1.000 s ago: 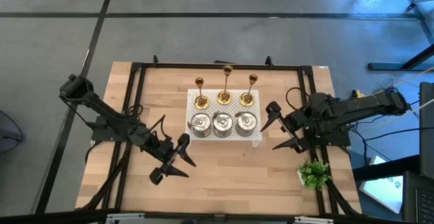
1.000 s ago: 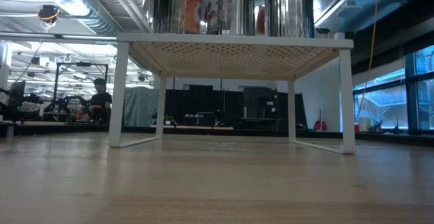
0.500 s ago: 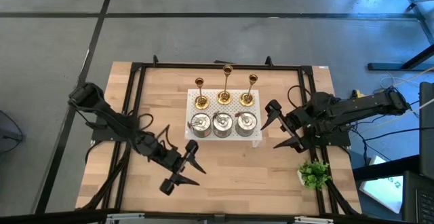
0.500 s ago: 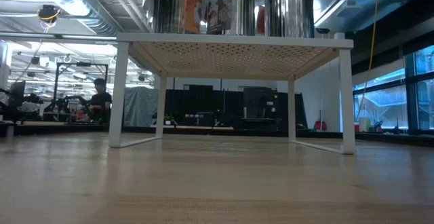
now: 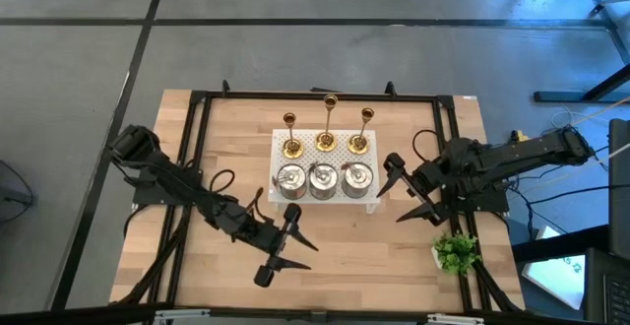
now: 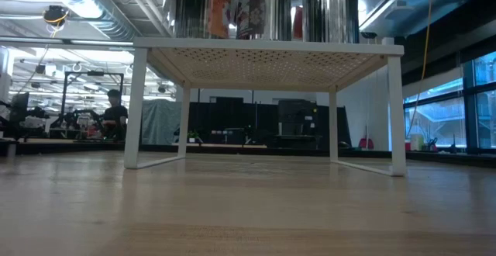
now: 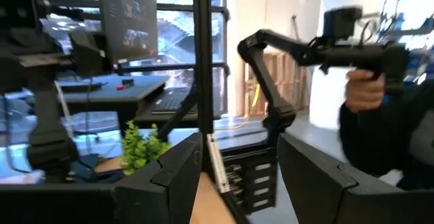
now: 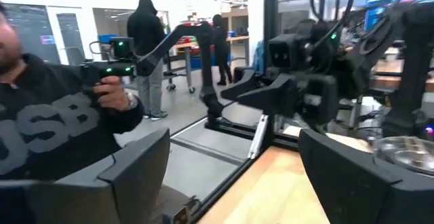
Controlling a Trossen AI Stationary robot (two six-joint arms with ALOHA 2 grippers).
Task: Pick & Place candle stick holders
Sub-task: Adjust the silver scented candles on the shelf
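On a white perforated stand (image 5: 326,199) in the middle of the table stand three gold candlesticks (image 5: 326,140) in the far row and three squat silver holders (image 5: 323,179) in the near row, all on their bases. In the low view the silver holders (image 6: 267,8) show on top of the stand (image 6: 267,54). My left gripper (image 5: 303,254) hovers open over the bare table, near and left of the stand. My right gripper (image 5: 388,207) hangs open just off the stand's right end. One silver holder (image 8: 407,153) shows at the edge of the right wrist view.
A small green plant (image 5: 455,253) stands near the table's right near corner, below my right arm; it also shows in the left wrist view (image 7: 139,146). A black frame (image 5: 197,98) runs around the tabletop. People stand beyond the table (image 8: 61,129).
My left gripper has travelled level over the table toward its right edge and a little toward the near edge, closing in on the stand's near side, and has swung round a little to point more toward the right edge. Its fingers stay apart. The holders and stand have not moved.
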